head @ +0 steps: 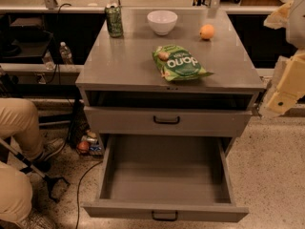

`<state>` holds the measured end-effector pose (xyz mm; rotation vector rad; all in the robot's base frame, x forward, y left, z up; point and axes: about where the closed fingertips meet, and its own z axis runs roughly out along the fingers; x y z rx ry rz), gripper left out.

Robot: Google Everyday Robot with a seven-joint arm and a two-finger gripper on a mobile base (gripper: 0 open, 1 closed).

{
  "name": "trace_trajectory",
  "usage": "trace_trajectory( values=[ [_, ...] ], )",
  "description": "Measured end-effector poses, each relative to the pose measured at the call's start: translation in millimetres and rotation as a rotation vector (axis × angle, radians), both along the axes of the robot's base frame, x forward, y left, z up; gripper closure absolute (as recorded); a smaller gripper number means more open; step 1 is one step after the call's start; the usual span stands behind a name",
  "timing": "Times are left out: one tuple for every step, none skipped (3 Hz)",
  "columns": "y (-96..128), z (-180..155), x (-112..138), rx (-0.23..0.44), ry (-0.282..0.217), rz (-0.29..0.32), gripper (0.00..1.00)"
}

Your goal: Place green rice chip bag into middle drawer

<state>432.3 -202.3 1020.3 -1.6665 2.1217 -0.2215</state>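
Note:
The green rice chip bag point(180, 62) lies flat on the grey cabinet top point(119, 66), right of centre and near the front edge. The middle drawer point(164, 187) is pulled wide open below; only bare grey bottom shows in it, and its black handle point(164, 216) is at the front. My gripper point(281, 92) shows only as pale cream parts at the right edge of the view, level with the cabinet's front right corner. It is clear of the bag and touches nothing.
A green drink can point(114, 20), a white bowl point(162, 22) and an orange point(207, 31) stand at the back of the top. A shut drawer front point(167, 120) sits above the open one. A person's legs point(16, 128) and cables are at the left.

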Motion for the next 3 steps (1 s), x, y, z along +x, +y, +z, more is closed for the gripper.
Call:
trace_trajectory(
  values=[
    [0.0,0.0,0.0,0.000,0.000,0.000,0.00],
    [16.4,1.0,17.7,0.056,0.021,-0.022,0.00],
    [54.3,-14.0,67.3,0.182,0.106,-0.108,0.00]
  ],
)
